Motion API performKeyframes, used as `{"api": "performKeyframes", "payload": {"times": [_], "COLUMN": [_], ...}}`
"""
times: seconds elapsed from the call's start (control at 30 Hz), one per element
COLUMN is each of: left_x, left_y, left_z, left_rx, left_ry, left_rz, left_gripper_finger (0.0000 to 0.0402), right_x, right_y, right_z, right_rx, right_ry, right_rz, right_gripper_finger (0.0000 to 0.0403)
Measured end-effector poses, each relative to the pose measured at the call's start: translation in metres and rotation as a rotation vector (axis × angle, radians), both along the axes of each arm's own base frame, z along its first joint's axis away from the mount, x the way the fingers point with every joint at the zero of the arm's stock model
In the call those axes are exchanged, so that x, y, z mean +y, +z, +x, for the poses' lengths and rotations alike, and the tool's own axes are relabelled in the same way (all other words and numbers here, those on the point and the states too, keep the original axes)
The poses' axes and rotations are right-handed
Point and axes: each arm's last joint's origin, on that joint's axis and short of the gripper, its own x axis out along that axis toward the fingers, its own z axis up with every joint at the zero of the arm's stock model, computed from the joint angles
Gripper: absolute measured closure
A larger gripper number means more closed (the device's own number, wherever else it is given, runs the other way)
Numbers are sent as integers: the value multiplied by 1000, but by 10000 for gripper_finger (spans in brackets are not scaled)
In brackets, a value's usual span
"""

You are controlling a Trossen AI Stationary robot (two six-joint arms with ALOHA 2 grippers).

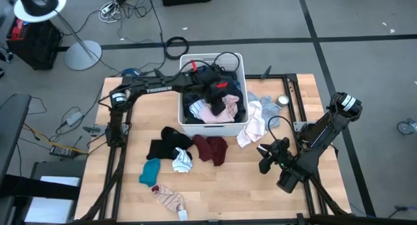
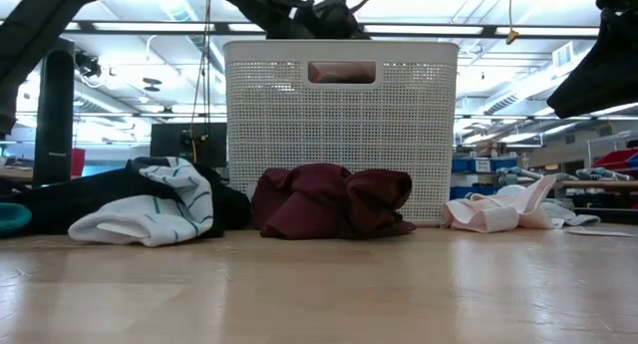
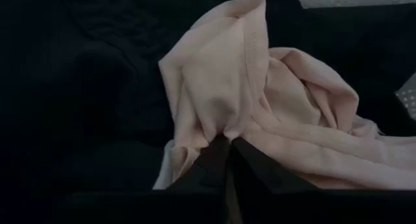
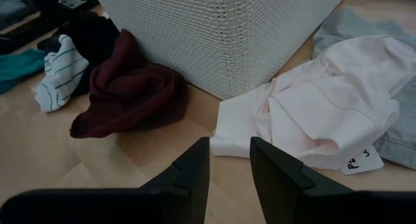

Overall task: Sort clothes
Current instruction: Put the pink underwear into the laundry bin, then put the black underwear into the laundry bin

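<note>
A pale pink garment lies in the white basket among dark clothes, a fold pinched between the left end effector fingers. The right end effector, narrowly parted and empty, hovers over the table near a white-pink garment beside the basket.

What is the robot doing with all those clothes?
It is sorting laundry. The left tool is down inside the white basket, its fingers closed on a fold of a pink garment. The right tool waits open above the table, near a pale pink piece. A maroon piece, black piece and teal sock already lie on the table.
</note>
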Motion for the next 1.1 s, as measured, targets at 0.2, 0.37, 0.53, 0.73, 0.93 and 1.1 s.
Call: {"api": "performKeyframes", "payload": {"times": [0.2, 0.37, 0.53, 0.73, 0.93, 1.1], "left_x": [3, -2, -20, -69, -117, -149], "left_y": [29, 69, 111, 149, 157, 130], "left_z": [-17, -41, -75, -120, -166, -202], "left_rx": [-45, -121, -156, -108, -68, -86], "left_ry": [24, 28, 0, -35, -33, -5], "left_rz": [11, 52, 129, 263, 300, 232], "left_gripper_finger": [326, 311, 310, 310, 310, 310], "right_x": [0, 0, 0, 0, 1, 1], "right_y": [0, 0, 0, 0, 0, 0], "right_z": [0, 0, 0, 0, 0, 1], "right_rx": [0, 3, 5, 4, 0, -7], "right_ry": [0, 0, 0, 0, 0, 0], "right_rz": [0, 2, 4, 5, 10, 19], "right_gripper_finger": [292, 292, 292, 292, 292, 292]}}
